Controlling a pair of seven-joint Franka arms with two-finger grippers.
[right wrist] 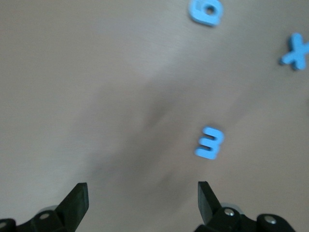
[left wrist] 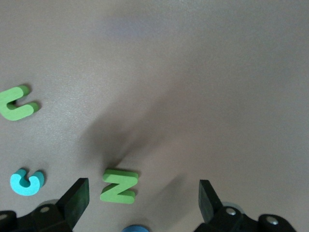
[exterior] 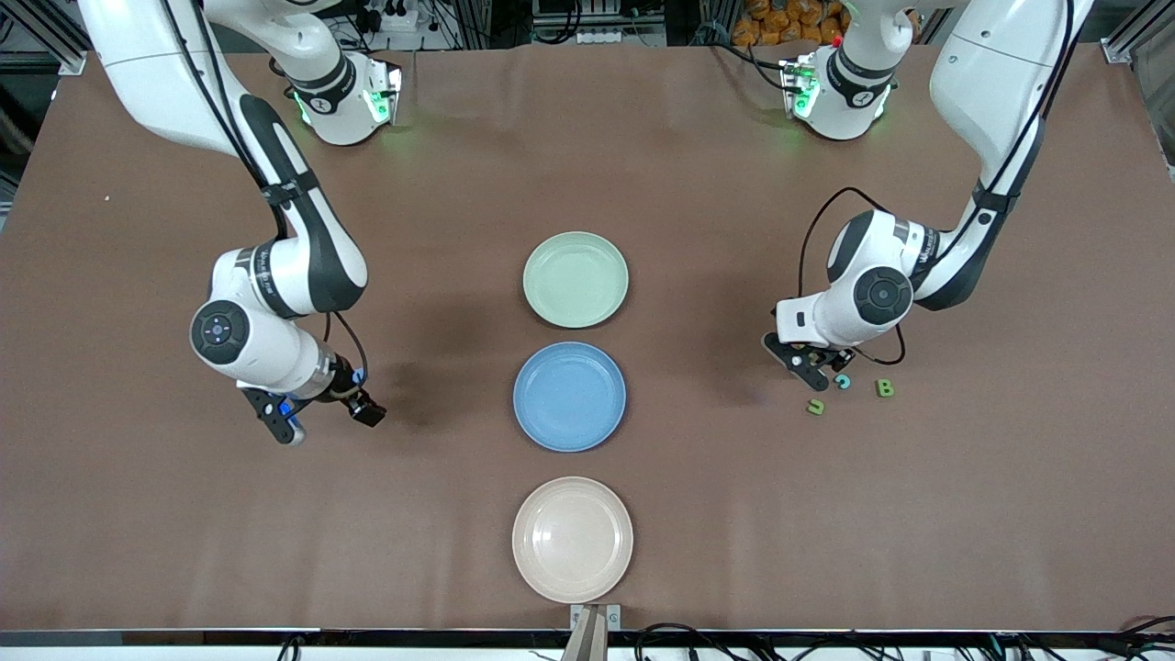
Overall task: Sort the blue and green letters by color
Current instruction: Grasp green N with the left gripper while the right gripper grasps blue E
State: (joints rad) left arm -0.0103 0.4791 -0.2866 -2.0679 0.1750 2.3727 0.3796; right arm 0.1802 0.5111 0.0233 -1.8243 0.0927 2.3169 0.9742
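While both arms hang low over the brown table (exterior: 1010, 514), nothing is in either one's grasp. The left gripper (left wrist: 140, 195) sits over a cluster of letters toward the left arm's end of the table, its fingers spread wide and empty, with the green N (left wrist: 119, 185) lying flat between them. Just beside that are a teal-blue curled letter (left wrist: 27, 181) and a green u (left wrist: 16, 103), and the front view shows a green B (exterior: 884, 388) lying a little apart from them. A sliver of another blue piece (left wrist: 135, 228) peeks out at the edge of the left wrist view; I cannot tell which letter it is.

The right gripper (right wrist: 140, 195) is likewise spread apart and holding nothing, over its own end of the table, where a blue E (right wrist: 210, 142), a blue x (right wrist: 296, 52) and a blue round letter (right wrist: 206, 10) lie scattered and well apart.

All three plates in the middle are bare: the green plate (exterior: 576, 279), the blue plate (exterior: 569, 397) nearer the camera, and the cream plate (exterior: 572, 539) nearest.

My worry is the thin, flat pieces. If the left fingers close too high they will likely slip over the N, and a skewed approach could nudge the neighbouring teal piece. The right wrist view looks smeared, so that arm may be travelling; closing now would probably miss the E.
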